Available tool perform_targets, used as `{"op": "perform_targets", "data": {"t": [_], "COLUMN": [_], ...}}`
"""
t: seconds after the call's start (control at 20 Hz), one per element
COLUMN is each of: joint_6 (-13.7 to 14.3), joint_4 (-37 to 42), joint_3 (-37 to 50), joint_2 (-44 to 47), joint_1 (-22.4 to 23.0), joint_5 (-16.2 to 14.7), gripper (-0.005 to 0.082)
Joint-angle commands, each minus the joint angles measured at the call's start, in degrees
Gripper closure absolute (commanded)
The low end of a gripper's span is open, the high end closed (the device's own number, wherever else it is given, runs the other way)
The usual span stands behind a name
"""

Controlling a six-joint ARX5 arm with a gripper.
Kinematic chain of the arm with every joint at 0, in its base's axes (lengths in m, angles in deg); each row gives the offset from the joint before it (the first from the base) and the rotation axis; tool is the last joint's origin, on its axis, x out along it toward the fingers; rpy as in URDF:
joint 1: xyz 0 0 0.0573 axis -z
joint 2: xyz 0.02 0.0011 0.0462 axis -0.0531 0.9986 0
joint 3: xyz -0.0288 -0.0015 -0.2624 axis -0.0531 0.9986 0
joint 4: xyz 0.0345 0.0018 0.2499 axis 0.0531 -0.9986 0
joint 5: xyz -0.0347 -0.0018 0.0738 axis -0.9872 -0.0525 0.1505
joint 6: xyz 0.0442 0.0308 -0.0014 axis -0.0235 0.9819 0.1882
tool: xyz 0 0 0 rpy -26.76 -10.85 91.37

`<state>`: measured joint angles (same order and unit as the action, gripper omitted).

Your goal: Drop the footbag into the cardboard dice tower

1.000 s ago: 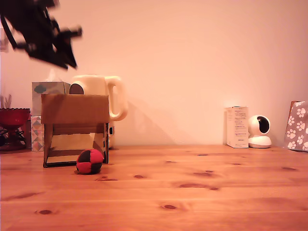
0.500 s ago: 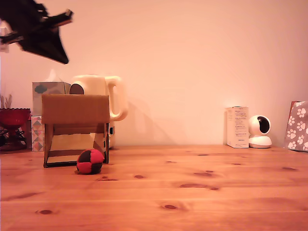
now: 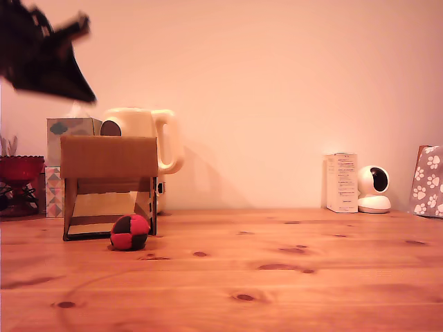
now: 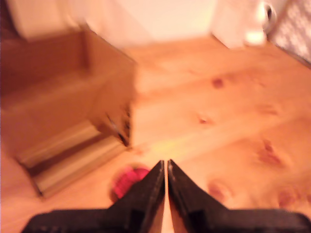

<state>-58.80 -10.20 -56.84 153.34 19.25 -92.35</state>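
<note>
Basically, footbag [image 3: 129, 232] sat on the wooden table [image 3: 277, 277], just in front of the cardboard dice tower [image 3: 109, 185] at its 5 o'clock corner. Gripper [image 4: 166, 167] hung high at the tower's 10 o'clock, fingers nearly together, holding nothing. Cream jug [image 3: 145, 135] and tissue box [image 3: 69, 128] stood behind. Risk: the soft ball could roll off if nudged. Versus earlier, gripper shifted further toward the exterior view's left; ball unmoved.
</note>
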Motion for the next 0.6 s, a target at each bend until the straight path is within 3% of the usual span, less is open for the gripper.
{"op": "perform_targets", "data": {"t": [0.0, 0.2, 0.55], "joint_6": [-0.33, -0.7, -0.52], "joint_4": [3.1, 9.51, 9.75], "joint_3": [3.34, 10.56, 11.04], "joint_2": [-0.33, -0.31, 0.48], "joint_1": [0.79, 2.45, 2.82], "joint_5": [0.79, 2.91, 3.39], "gripper": [0.0784, 0.0785, 0.0785]}}
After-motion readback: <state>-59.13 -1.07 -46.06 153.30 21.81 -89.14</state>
